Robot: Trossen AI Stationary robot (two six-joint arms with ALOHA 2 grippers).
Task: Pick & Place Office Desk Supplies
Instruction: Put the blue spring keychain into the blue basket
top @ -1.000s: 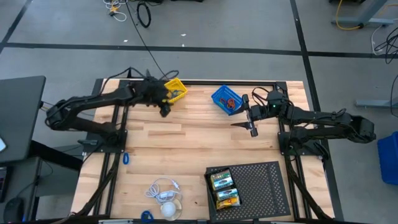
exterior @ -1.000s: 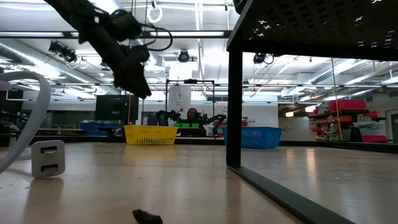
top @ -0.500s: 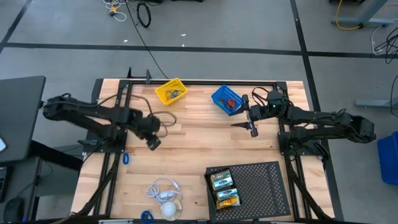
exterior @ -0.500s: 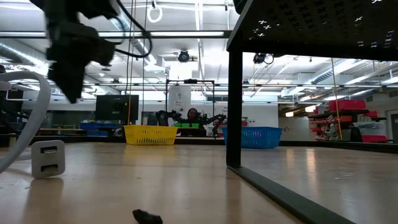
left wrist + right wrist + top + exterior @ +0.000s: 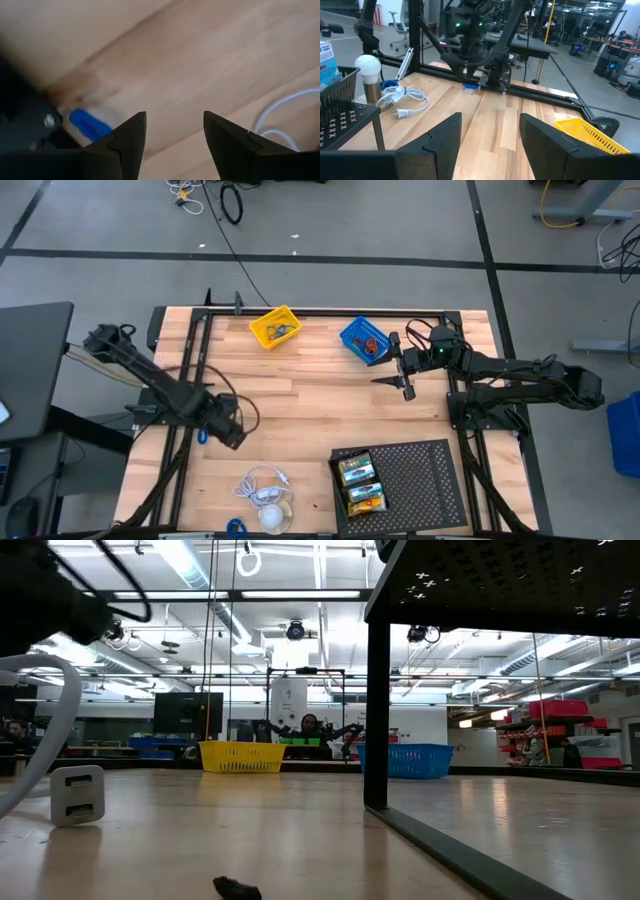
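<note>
My left gripper (image 5: 235, 438) hangs open over bare wood near the table's left edge, pointing down, with nothing between its fingers (image 5: 175, 117). A small blue piece (image 5: 89, 124) lies on the table just beside it, by the dark frame rail (image 5: 203, 435). My right gripper (image 5: 407, 385) stands open and level, next to the blue basket (image 5: 362, 340) at the far side, and holds nothing (image 5: 490, 117). Two yellow-and-green crayon boxes (image 5: 360, 483) lie in the black perforated tray (image 5: 420, 470).
A yellow basket (image 5: 275, 327) stands at the far edge, left of the blue one. A white cable with plug (image 5: 262, 485) and a bulb (image 5: 272, 517) lie near the front edge. A small dark piece (image 5: 237, 888) lies on the wood.
My left gripper has swung from the yellow basket at the far edge toward the table's near left, sinking a little and turning until it points down. Its fingers hold nothing.
</note>
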